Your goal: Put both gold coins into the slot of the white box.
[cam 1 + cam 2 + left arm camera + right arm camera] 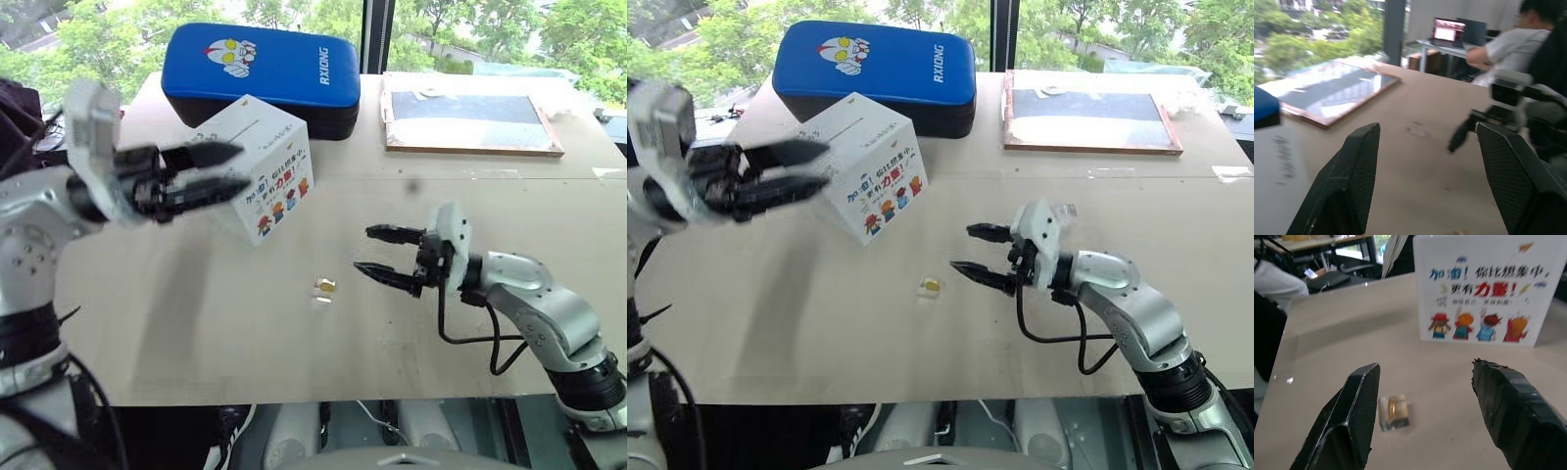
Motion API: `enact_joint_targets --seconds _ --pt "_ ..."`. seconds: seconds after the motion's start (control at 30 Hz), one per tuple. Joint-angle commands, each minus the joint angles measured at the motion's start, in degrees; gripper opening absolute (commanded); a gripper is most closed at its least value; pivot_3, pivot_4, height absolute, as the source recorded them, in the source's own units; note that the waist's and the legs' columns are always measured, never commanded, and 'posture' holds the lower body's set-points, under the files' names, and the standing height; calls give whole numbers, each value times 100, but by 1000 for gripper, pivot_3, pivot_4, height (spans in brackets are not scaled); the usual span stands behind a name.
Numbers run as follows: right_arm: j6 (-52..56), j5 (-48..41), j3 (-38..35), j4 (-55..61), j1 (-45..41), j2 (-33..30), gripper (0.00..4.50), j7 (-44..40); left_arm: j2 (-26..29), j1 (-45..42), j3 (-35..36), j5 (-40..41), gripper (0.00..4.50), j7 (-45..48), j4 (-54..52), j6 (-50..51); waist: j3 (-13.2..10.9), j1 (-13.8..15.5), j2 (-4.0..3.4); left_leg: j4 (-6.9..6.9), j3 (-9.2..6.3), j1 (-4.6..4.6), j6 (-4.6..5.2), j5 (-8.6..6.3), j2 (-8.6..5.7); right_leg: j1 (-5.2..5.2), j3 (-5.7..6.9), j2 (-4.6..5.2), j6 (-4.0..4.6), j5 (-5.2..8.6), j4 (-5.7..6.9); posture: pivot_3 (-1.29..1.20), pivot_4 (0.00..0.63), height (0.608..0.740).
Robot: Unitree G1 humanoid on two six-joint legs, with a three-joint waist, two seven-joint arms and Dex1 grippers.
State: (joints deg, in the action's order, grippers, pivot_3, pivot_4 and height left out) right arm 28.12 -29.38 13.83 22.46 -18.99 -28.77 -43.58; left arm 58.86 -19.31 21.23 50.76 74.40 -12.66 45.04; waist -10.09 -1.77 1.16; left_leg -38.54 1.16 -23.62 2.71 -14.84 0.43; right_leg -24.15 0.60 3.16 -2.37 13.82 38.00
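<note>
A gold coin (pixel 1391 408) in a small clear holder (pixel 1394 413) lies on the desk (pixel 196 323) before the white box (pixel 265 176). The right gripper (pixel 377 251), fingers apart, hovers beside it; the left gripper (pixel 220 166), also spread and empty, hangs by the box.

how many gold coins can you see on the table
1. One coin sits upright in a clear holder on the table, between the box and the right hand. A second may be hidden.

Bright daylight from the windows behind the table (pixel 196 323); left gripper (pixel 230 166) motion-blurred, soft shadows.
</note>
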Motion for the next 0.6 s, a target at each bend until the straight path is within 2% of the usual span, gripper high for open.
enact_joint_targets --seconds 0.03,0.17,0.6 --pt "-458 535 361 -385 -110 91 3232 -236 516 651 -185 -497 3153 408 -544 -284 -1 19 -2 0 -1 0 -1 1 0 -1 1 0 1 0 0 0 150 740" --pt "-765 822 670 -898 -193 432 3232 -429 886 1331 -614 -1376 3153 357 -746 -796 -2 103 -3 -1 1 1 -5 3 0 0 -2 -2 3 -1 -2 0 150 740" --pt "-1035 1255 880 -1418 -148 948 3232 -688 730 1703 -931 -1694 3153 9 -1112 -981 -1 107 -1 -3 -5 -7 -6 3 0 -2 3 -2 2 -1 -3 0 150 740"
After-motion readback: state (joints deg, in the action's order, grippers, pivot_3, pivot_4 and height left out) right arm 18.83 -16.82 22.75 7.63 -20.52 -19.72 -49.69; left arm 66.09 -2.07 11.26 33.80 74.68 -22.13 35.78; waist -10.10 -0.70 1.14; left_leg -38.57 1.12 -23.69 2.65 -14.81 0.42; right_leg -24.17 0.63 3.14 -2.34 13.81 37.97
